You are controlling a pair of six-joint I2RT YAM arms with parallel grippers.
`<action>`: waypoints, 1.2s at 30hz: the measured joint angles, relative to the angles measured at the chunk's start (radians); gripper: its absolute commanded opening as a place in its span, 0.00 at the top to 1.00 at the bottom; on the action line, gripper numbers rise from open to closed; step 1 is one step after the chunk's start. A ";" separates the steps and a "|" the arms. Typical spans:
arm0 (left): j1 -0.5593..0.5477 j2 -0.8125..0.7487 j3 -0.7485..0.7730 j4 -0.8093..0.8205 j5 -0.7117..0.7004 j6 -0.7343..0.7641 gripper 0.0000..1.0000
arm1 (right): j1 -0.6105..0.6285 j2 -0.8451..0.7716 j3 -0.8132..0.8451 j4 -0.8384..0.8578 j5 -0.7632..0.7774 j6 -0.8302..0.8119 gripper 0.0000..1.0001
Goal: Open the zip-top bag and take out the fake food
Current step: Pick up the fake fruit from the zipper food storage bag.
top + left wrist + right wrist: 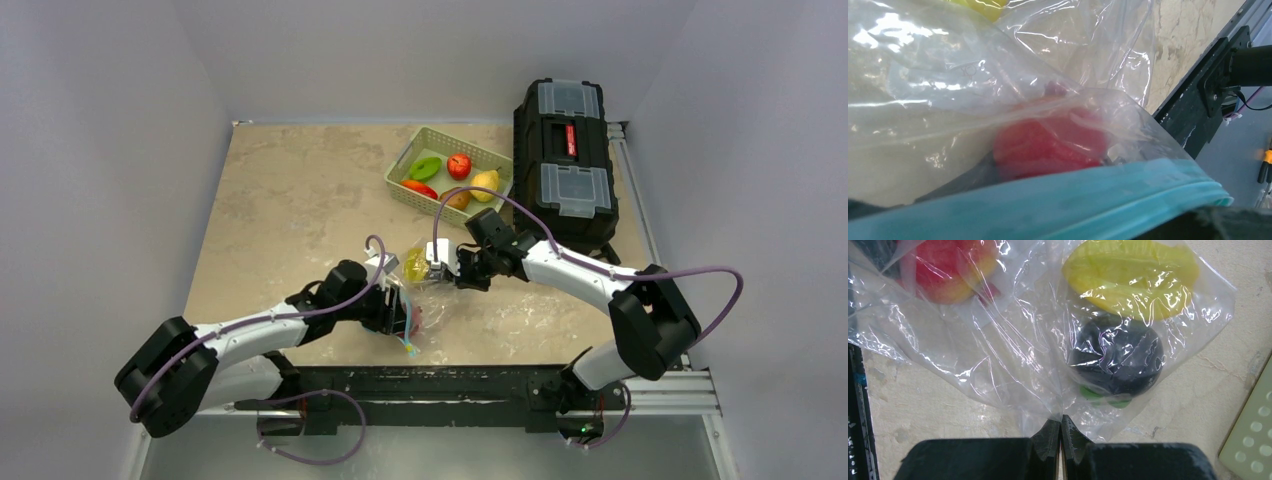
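Observation:
The clear zip-top bag (432, 292) lies between my two grippers near the table's front edge. My right gripper (1061, 422) is shut on a pinch of the bag's plastic (1013, 365) at the end away from the zip. Fake food shows through the film: a yellow piece (1130, 277), a dark purple one with green leaves (1118, 357) and a red-yellow fruit (950, 267). My left gripper (400, 312) is at the teal zip strip (1073, 205). A red fruit (1048, 145) sits just behind the strip, with one dark finger (960, 177) beside it. The film hides how the left jaws stand.
A pale green basket (398, 180) with several plastic fruits stands at the back centre, its corner also in the right wrist view as the basket (1253, 432). A black toolbox (565, 160) sits right of it. The black mounting rail (450, 382) runs along the near edge.

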 measured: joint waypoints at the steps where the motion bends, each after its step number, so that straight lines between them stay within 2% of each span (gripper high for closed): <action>1: 0.000 -0.003 0.000 -0.004 -0.001 0.000 0.74 | 0.000 0.000 0.000 0.000 0.000 0.000 1.00; 5: 0.000 -0.030 0.000 -0.029 -0.003 0.001 0.93 | 0.000 0.000 0.000 0.000 0.000 0.000 1.00; 8: 0.000 -0.074 0.000 -0.059 -0.008 0.002 1.00 | 0.000 0.000 0.000 0.000 0.003 0.000 1.00; 21: 0.055 -0.377 -0.001 -0.243 -0.029 0.013 1.00 | 0.000 0.000 0.000 0.006 0.045 0.002 1.00; 36: 0.079 -0.539 0.009 -0.445 -0.048 0.026 1.00 | -0.042 -0.005 0.000 0.024 0.088 0.022 1.00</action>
